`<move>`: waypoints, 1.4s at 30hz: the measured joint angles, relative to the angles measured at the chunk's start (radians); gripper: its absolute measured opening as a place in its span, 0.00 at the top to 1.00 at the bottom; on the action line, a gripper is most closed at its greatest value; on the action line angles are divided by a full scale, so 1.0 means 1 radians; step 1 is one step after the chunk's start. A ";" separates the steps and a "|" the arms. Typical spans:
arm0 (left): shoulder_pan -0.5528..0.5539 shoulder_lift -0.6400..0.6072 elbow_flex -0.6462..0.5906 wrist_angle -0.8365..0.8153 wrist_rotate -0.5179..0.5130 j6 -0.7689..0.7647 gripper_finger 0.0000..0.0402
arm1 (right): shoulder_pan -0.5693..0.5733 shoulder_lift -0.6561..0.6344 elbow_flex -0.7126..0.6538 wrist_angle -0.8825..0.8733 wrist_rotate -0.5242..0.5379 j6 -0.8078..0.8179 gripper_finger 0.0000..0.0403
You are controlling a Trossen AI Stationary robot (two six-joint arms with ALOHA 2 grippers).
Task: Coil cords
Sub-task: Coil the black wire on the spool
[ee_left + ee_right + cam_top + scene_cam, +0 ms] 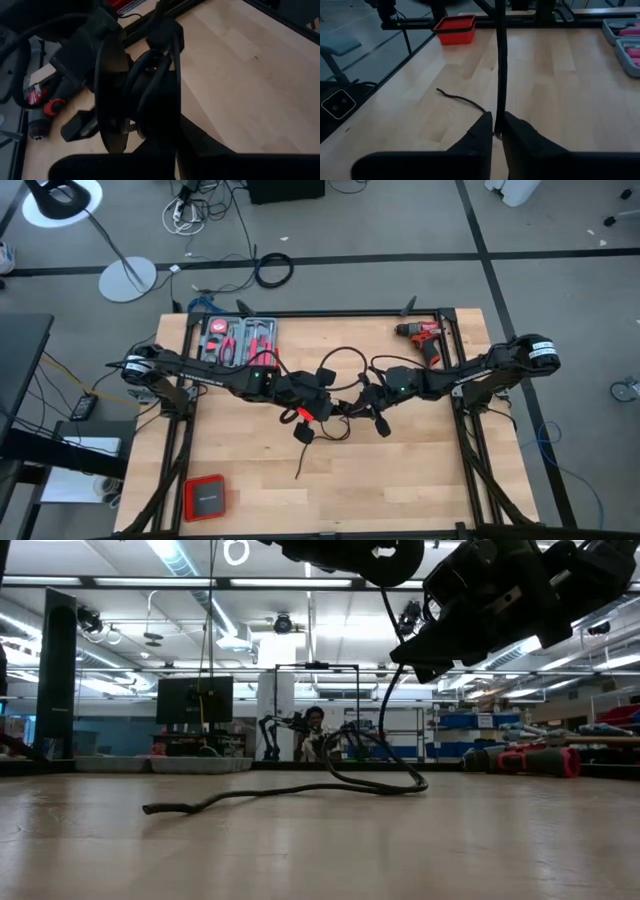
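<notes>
The thin black cord [340, 356] lies across the middle of the table. One loop arches toward the far edge, and its free tail [300, 465] rests on the wood toward the near edge. My left gripper [318, 408] is shut on a bundle of cord loops [150, 90]. My right gripper [372, 412] is close beside it, shut on a straight run of the cord [500, 75]. In the low view the cord [300, 788] trails along the tabletop and rises to the grippers. My left gripper holds several gathered loops of the cord [155, 100]. The loops stand upright in front of the fingers, clear of the table. The fingers are dark against the cord, so the exact place of contact does not show. My right gripper pinches a single strand of the cord [498, 125] between its two fingertips [482, 131]. The fingers lie across the strand. The strand runs straight and taut from the fingers toward the left gripper.
A red drill [425, 338] lies at the far right. A tool tray [238, 340] stands at the far left. A red box [204, 498] sits at the near left corner. Bare wood lies toward the near edge.
</notes>
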 joint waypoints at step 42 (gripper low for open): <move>-0.002 0.003 -0.002 -0.025 -0.060 -0.090 1.00 | -0.005 0.105 -0.085 0.200 0.046 0.025 1.00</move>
